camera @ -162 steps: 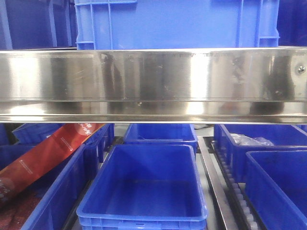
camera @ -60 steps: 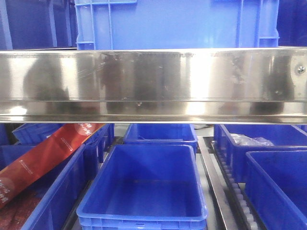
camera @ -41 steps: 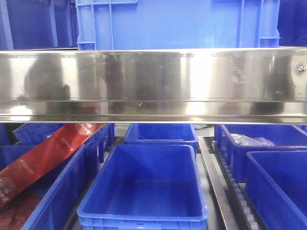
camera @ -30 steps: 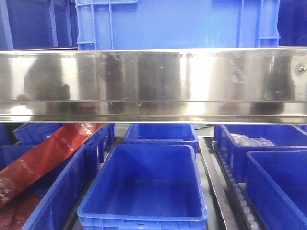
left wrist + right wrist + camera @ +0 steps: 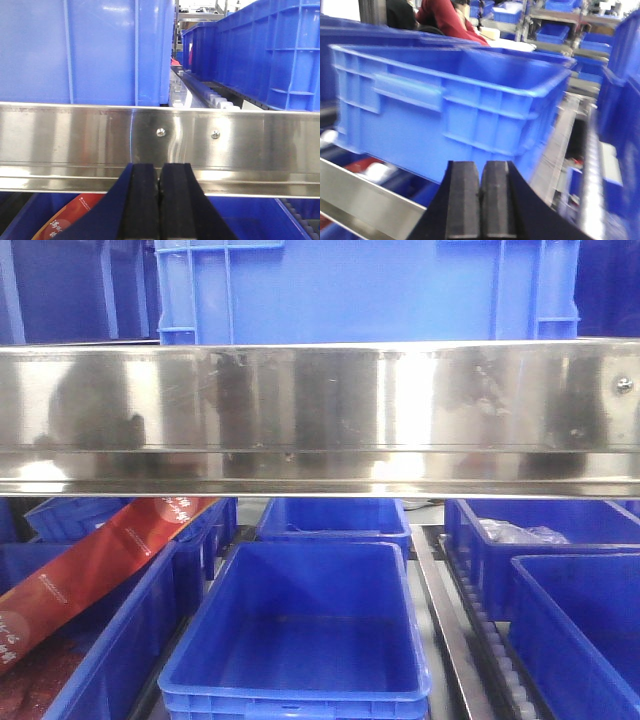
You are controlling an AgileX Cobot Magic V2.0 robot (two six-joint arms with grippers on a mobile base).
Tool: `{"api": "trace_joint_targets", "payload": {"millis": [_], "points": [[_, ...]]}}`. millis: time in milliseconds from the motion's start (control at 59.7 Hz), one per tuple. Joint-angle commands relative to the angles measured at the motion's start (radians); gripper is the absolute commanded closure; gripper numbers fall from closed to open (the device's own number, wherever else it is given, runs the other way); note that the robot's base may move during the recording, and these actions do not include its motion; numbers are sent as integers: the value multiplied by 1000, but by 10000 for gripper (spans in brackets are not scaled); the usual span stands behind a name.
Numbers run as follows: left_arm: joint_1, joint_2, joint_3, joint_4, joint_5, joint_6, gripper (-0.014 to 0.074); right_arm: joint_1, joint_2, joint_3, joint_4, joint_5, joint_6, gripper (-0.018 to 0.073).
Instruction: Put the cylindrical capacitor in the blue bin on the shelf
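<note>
On the left, our left gripper point(image 5: 159, 190) is clenched with nothing between its pads, facing the steel beam of the shelf point(image 5: 75, 135). The red packet point(image 5: 95, 560) in a side bin carries white characters, too small to read. The empty blue bin point(image 5: 300, 625) waits in the middle. Our right gripper point(image 5: 480, 197) is also clenched and empty. We see the cylindrical capacitor nowhere, so we judge the pick is not yet done; next we must find it.
</note>
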Motion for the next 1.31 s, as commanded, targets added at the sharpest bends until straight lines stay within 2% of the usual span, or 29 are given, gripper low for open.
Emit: {"api": "trace_joint_targets", "payload": {"millis": [0, 201, 385, 603, 1290], "points": [[-7, -6, -2, 5, -15, -8, 708, -77, -41, 28, 11, 2, 0, 721], [-7, -6, -2, 5, -15, -8, 708, -318, -248, 201, 43, 7, 0, 721], [-7, -6, -2, 5, -15, -8, 708, -433, -441, 405, 47, -51, 0, 721], [-7, -6, -2, 5, -15, -8, 708, -444, -479, 565, 47, -124, 0, 721], [-7, -6, -2, 5, -15, -8, 708, -444, -479, 565, 47, -102, 0, 721]]}}
